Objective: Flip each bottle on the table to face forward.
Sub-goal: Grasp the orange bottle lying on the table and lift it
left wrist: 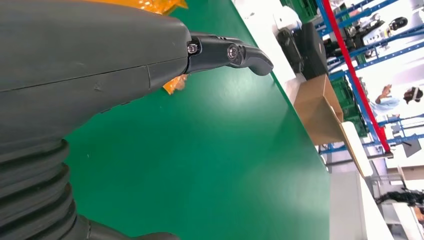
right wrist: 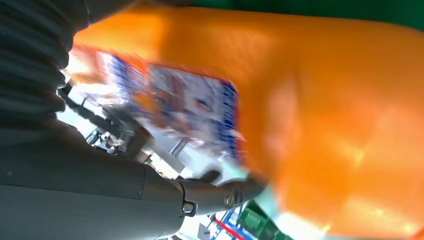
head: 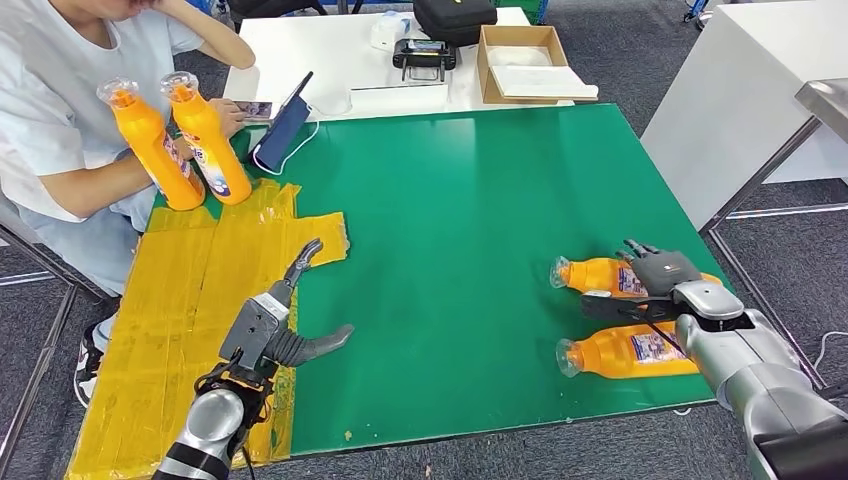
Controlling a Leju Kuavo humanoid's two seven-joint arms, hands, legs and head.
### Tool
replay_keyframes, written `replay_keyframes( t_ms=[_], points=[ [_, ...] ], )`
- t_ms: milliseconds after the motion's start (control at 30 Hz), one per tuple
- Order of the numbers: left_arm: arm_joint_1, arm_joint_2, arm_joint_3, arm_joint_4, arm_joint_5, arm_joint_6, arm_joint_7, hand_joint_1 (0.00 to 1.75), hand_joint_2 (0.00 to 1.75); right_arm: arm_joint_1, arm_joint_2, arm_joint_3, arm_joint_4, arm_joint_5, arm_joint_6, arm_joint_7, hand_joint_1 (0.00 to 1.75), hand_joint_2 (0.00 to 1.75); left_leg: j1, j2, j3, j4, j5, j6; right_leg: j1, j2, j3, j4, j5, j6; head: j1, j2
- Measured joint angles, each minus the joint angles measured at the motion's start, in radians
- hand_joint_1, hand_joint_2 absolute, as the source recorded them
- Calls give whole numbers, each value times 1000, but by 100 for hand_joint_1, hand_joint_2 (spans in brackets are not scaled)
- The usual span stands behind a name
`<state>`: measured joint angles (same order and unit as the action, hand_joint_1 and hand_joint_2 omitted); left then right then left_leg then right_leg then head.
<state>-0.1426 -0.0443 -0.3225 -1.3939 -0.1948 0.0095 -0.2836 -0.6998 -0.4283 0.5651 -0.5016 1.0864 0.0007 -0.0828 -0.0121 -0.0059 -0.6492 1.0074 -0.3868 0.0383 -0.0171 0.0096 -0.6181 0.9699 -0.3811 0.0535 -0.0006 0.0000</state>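
- Bright, even overhead light covers the green table (head: 480, 200); shadows are soft and short.
- The head view is sharp.
- The right wrist view is blurred: the orange bottle (right wrist: 310, 115) and its label smear.
- The left wrist view's far background is overexposed.

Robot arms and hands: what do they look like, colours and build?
Both arms are silver metal with rounded joint housings. The left hand has a grey boxy palm, dark fingers and black cables at the wrist. The right hand is dark grey with dark fingers. Wrist views show grey ribbed covers.

Blurred orange bottle (right wrist: 310, 115) close against the right hand (right wrist: 100, 195).
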Motion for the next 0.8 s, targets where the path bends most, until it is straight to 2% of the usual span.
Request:
replay_keyframes(
  t_ms=[333, 733, 767, 800],
  points=[
    [0, -5, -14, 0, -84, 64, 5, 0, 175, 17, 7, 0, 14, 4, -11, 15, 0, 175, 0, 0, 0, 0, 0, 0, 0, 0, -1, 0, 0, 0, 0, 0],
    [0, -9, -25, 0, -90, 70, 6, 0, 175, 20, 9, -4, 19, 7, -11, 16, 0, 175, 0, 0, 2, 0, 0, 0, 0, 0, 1, 0, 0, 0, 0, 0],
    [0, -9, -26, 0, -90, 70, 6, 0, 175, 20, 9, -4, 20, 8, -11, 16, 6, 175, 0, 0, 2, 0, 0, 0, 0, 0, 1, 0, 0, 0, 0, 0],
    [0, -9, -26, 0, -90, 70, 6, 0, 175, 20, 9, -4, 20, 8, -10, 16, 28, 175, 0, 0, 2, 0, 0, 0, 0, 0, 1, 0, 0, 0, 0, 0]
  ],
)
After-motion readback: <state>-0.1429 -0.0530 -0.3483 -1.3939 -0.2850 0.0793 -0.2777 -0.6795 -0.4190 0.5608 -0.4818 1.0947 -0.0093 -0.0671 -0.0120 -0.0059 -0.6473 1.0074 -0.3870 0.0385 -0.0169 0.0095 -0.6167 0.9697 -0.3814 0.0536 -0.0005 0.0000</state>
